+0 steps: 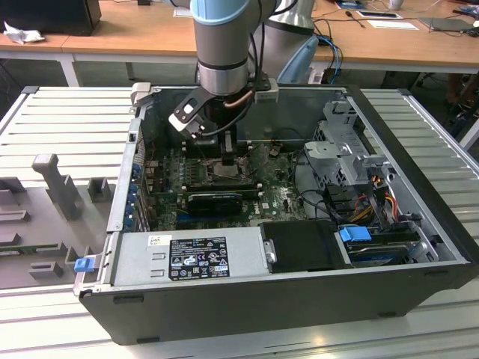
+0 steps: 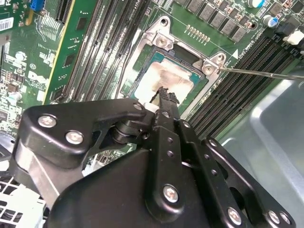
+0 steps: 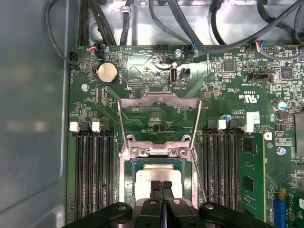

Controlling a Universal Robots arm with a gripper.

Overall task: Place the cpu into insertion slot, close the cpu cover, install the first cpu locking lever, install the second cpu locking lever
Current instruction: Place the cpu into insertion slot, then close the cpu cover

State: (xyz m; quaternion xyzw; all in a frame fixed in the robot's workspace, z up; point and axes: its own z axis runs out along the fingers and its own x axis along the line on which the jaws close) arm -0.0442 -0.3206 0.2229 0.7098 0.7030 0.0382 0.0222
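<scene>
The open computer case (image 1: 224, 314) holds the green motherboard (image 3: 228, 95), and the arm reaches down into it over the insertion slot (image 3: 134, 165), which has long black RAM slots (image 3: 92, 175) along two opposite sides. The cpu cover (image 3: 159, 97) is swung open off the insertion slot, hinged at one edge of it, so the slot's window is bare. Inside the insertion slot the cpu (image 3: 152, 175) lies flat, silvery top up, and the gripper (image 3: 162, 184) hangs directly over it, its fingers pressed together and pinching nothing, tips at the chip's top face.
</scene>
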